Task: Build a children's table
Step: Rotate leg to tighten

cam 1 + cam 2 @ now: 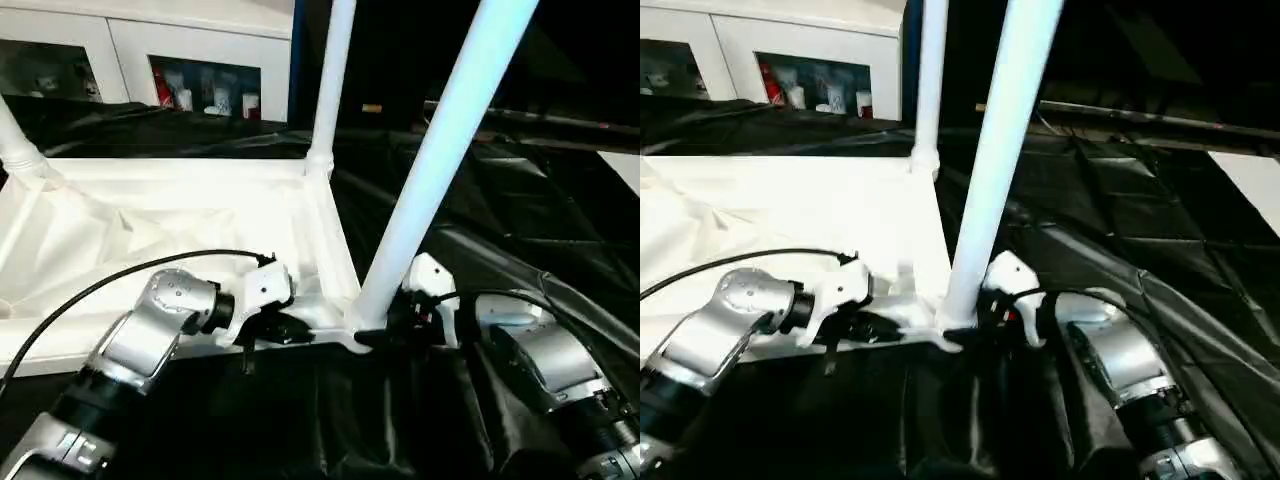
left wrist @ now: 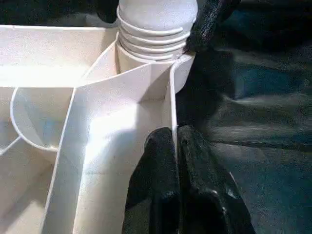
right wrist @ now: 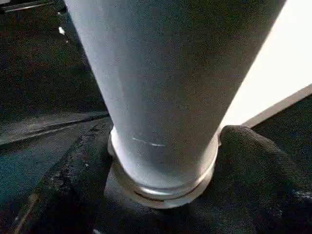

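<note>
Tabletop (image 1: 180, 215) lying upside down on the black-draped bench (image 1: 520, 230), ribbed underside up; near-right corner socket (image 2: 151, 58) carrying a white leg (image 1: 440, 150) that rises steeply out of frame, leaning slightly; a second leg (image 1: 332, 80) upright in the far-right socket; a third leg (image 1: 18, 145) partly visible at the far-left corner. Left gripper (image 2: 176, 161) at the near rim just beside the near-right socket, jaws nearly closed and pinching the thin rim wall, one black finger (image 2: 153, 185) inside the rim and the other outside; evidently steadying the top. Right gripper (image 1: 415, 310) at the base of the near leg, jaws standing wide around the tube; dark padded finger (image 3: 258, 161) just beside the collar (image 3: 165, 190), contact with the tube not clear enough to call a grip. Threaded ridges (image 2: 153, 36) of the leg end showing above the socket mouth, so probably not seated fully. Step in hand, as judged: fitting the near-right leg into its socket, with at least three legs placed. Next move likely calling for a firm closure on the tube low down, a turn or push along the socket axis, the rim held fast against twisting, and the lean corrected before pressing home; risk of the top sliding on the loose cloth.
</note>
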Controlling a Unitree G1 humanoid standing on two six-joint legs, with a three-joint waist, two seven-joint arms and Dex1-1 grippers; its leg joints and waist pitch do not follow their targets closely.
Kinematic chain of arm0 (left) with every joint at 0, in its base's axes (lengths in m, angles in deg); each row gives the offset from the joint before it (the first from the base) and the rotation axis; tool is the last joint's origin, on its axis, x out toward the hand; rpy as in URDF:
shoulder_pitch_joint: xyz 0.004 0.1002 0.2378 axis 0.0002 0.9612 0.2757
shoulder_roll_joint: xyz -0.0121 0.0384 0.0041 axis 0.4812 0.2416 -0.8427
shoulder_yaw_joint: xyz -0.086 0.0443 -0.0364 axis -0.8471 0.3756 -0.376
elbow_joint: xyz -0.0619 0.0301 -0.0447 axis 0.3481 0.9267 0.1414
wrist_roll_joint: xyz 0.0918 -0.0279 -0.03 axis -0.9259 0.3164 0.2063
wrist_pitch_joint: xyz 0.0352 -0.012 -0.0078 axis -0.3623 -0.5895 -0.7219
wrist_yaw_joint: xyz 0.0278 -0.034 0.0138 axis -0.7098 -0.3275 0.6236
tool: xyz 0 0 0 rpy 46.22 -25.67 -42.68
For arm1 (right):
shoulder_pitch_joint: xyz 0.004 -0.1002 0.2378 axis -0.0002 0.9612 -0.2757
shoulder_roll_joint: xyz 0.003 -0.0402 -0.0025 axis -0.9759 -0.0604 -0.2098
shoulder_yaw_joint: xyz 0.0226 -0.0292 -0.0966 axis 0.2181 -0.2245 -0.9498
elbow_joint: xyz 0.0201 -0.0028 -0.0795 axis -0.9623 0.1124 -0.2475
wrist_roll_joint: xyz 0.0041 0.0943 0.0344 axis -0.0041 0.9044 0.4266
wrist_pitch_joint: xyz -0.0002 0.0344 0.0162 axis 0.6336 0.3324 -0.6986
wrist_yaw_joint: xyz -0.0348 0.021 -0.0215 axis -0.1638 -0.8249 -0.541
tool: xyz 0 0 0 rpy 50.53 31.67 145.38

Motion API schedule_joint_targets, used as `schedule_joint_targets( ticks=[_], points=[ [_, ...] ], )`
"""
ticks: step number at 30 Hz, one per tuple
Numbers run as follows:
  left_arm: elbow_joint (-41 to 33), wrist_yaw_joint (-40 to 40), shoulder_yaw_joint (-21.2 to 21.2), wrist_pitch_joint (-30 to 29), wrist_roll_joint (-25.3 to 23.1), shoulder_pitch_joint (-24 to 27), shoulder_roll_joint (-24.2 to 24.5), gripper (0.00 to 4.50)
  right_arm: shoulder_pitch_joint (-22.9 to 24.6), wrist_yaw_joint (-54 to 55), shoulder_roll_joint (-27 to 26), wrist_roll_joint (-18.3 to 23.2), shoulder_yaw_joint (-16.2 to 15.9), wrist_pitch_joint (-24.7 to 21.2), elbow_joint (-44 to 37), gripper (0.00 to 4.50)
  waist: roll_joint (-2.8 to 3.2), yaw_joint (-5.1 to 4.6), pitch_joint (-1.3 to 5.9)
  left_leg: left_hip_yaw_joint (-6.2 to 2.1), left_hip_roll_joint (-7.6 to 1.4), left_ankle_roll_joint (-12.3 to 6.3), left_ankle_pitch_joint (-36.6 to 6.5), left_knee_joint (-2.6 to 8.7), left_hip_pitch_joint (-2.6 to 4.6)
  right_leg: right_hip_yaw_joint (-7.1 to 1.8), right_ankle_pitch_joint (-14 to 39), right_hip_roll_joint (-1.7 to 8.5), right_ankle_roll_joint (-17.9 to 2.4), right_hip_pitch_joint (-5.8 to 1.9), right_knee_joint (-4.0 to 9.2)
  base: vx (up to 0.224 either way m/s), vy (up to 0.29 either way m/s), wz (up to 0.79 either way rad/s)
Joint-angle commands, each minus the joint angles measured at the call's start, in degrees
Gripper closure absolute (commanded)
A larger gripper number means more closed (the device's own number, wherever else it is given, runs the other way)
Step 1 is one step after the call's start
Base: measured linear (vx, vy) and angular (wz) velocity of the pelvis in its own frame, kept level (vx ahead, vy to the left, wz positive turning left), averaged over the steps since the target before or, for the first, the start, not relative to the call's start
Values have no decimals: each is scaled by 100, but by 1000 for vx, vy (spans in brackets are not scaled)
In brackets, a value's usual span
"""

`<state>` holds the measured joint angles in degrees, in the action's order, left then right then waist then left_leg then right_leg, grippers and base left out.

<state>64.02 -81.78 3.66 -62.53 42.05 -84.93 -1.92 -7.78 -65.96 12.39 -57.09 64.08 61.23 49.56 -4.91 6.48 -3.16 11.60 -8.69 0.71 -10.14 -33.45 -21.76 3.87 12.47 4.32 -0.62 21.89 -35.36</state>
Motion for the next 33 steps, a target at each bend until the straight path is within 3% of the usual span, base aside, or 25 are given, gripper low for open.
schedule_joint_targets(
  ticks=[1, 9, 15, 16, 18, 20, 22, 23, 25, 26, 27, 29, 33],
  points=[
    [-193, -196, 89, 29, 277, 56, -100, 450, -46, 55, -54, 45, 50, -106, -30, 103, 29, -3, 293, -249, -562, 5, -1195, 438, 181, -350, 769, 577, -1325, -175, 397, 0, 0, 0],
    [-85, -125, 102, 10, 267, -37, -203, 450, -4, -30, -106, 146, 20, -157, -125, 162, 53, -1, 318, -245, -546, 15, -1046, 413, 175, -349, 439, 573, -1343, -193, 358, 0, 0, 0],
    [-67, -21, 81, 7, 215, 3, -248, 450, 85, 115, -182, 94, 34, -103, -100, 173, 66, -2, 331, -242, -546, -18, -968, 397, 179, -343, 255, 562, -1405, -200, 337, 0, 0, 0],
    [135, 353, 14, -10, 78, -24, -396, 450, 113, 623, -377, -70, 107, 15, 76, 173, 81, -17, 327, -237, -548, 0, -983, 400, 177, -347, 230, 556, -1418, -172, 329, 0, 0, 0],
    [372, 710, -24, -3, -64, -86, -560, 450, 105, 1176, -592, -244, 185, 97, 308, 174, 14, -55, 303, -237, -530, 94, -1168, 416, 164, -355, 587, 566, -1370, -170, 381, 0, 0, 0],
    [635, 1085, -42, -37, -194, -197, -780, 450, 72, 1699, -865, -303, 300, 32, 522, 174, 16, -64, 286, -263, -529, 237, -1489, 425, 181, -363, 1323, 607, -1227, -175, 451, 0, 0, 0],
    [922, 1501, -76, -98, -293, -342, -1065, 450, 16, 2186, -1193, -287, 430, -23, 694, 174, 27, -93, 273, -284, -532, 354, -1806, 433, 224, -373, 1962, 617, -1038, -122, 517, 0, 0, 0],
    [938, 1519, -76, -102, -297, -350, -1082, 450, 9, 2212, -1215, -283, 438, -30, 705, 175, 27, -93, 273, -284, -532, 354, -1806, 433, 224, -373, 1962, 617, -1038, -122, 517, 0, 0, 0],
    [1547, 2181, -45, -192, -447, -677, -1681, 450, -308, 3181, -1971, -181, 716, -224, 1174, 175, 59, -143, 247, -304, -528, 449, -2104, 458, 259, -376, 2378, 605, -918, -50, 579, 0, 0, 0],
    [1586, 2225, -44, -193, -459, -698, -1716, 450, -330, 3240, -2012, -178, 734, -233, 1208, 175, 57, -149, 257, -326, -522, 489, -2197, 450, 262, -364, 2519, 623, -895, -55, 583, 0, 0, 0],
    [1751, 2403, -39, -263, -503, -800, -1903, 450, -469, 3522, -2205, -182, 824, -229, 1438, 175, 64, -153, 272, -346, -528, 518, -2219, 455, 244, -356, 2622, 649, -826, -87, 593, 0, 0, 0],
    [2042, 2731, -5, -387, -624, -1018, -2262, 450, -786, 3976, -2545, -286, 880, -228, 1937, 175, 87, -162, 272, -353, -542, 565, -2343, 475, 261, -352, 2542, 636, -771, -62, 605, 0, 0, 0],
    [2139, 2699, 73, -266, -729, -1127, -2373, 450, -917, 3991, -2767, -371, 817, 32, 2046, 175, 99, -173, 284, -350, -544, 556, -2276, 509, 232, -349, 2129, 625, -776, -87, 592, 0, 0, 0]
  ],
)
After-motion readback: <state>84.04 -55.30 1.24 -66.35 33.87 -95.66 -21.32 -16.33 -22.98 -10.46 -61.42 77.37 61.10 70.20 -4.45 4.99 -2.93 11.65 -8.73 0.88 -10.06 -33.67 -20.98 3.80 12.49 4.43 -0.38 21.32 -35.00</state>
